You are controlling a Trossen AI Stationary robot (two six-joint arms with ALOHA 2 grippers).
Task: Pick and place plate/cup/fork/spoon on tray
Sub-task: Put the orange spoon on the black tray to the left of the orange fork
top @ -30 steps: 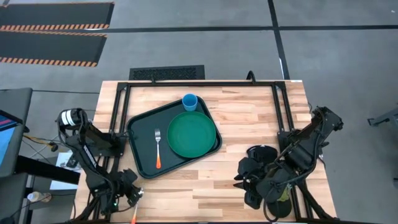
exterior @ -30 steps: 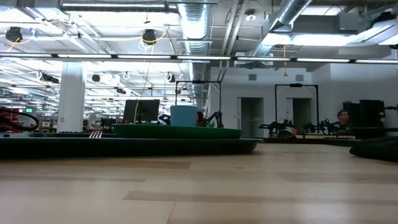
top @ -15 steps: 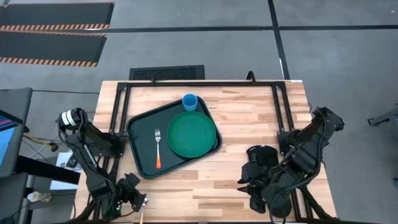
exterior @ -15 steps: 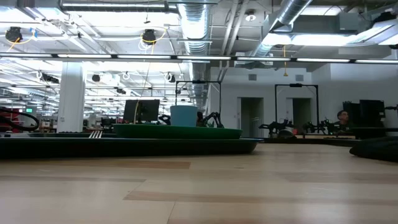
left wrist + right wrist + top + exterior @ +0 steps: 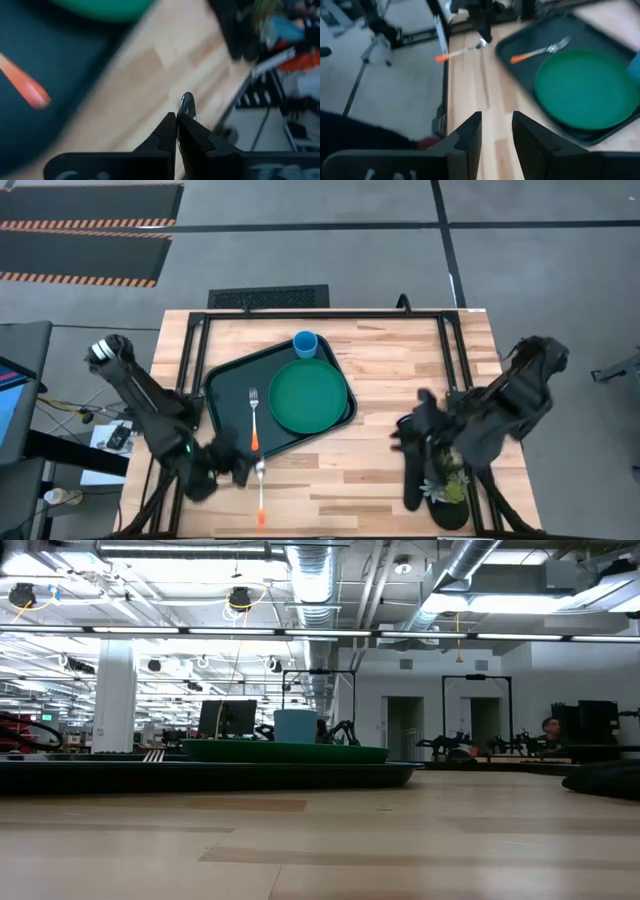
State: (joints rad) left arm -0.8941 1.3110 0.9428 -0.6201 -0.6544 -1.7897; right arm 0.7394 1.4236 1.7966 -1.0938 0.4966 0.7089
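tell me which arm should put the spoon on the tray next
Left. The left gripper is already shut on the spoon, just off the tray at its near corner. The right gripper is open, empty and farther away.

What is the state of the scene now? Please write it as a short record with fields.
tray: on the table, holding plate, cup and fork
plate: on the tray
cup: on the tray, beside the plate
fork: on the tray
spoon: held by the left claw, off the tray, near the table's front edge
right claw: open, holding nothing
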